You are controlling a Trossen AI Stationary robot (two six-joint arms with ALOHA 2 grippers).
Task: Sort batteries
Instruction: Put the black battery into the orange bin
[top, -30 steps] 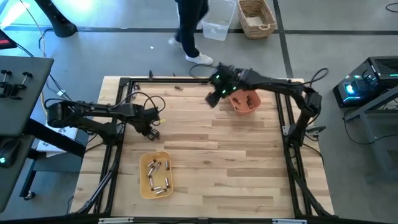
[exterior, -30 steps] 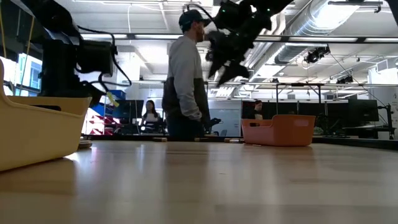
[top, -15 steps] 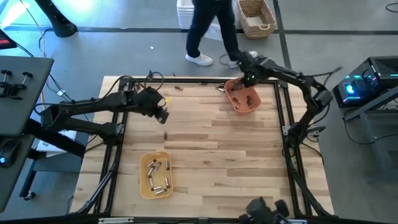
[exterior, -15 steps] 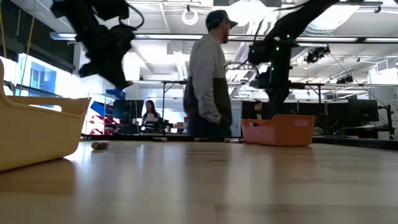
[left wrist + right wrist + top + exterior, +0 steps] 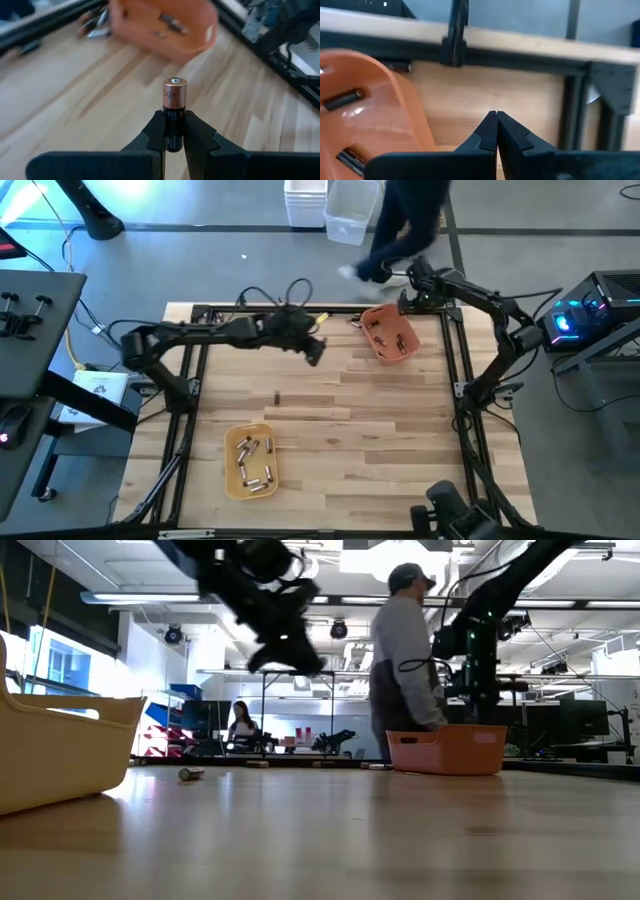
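From above, the left gripper [image 5: 314,352] hangs over the middle of the table [image 5: 400,430], reaching toward the orange tray [image 5: 391,335] at about two o'clock from the table's centre. The yellow tray [image 5: 251,460] lies at about seven o'clock, with several batteries [image 5: 252,458] in it. One loose battery [image 5: 277,395] lies on the bare wood at about nine o'clock of centre. The right gripper [image 5: 409,297] waits at the far edge, just beyond the orange tray, and a person [image 5: 405,225] walks past behind the table.

At table height, the left gripper [image 5: 283,640] is well clear of the surface, the loose battery [image 5: 190,774] lies low on the wood, and the orange tray [image 5: 447,749] stands farther off.

The left wrist camera shows the left gripper's fingers [image 5: 156,134] clamped on a copper-topped battery [image 5: 174,115], held upright, with the orange tray [image 5: 162,25] ahead, a few cells in it.

The right wrist camera shows the right gripper [image 5: 496,125] pressed closed on nothing, beside the orange tray [image 5: 380,100].

The step in hand looks like carrying this cell to the orange tray. The next move calls for getting over the tray's opening, then letting go low enough that the cell doesn't bounce out.
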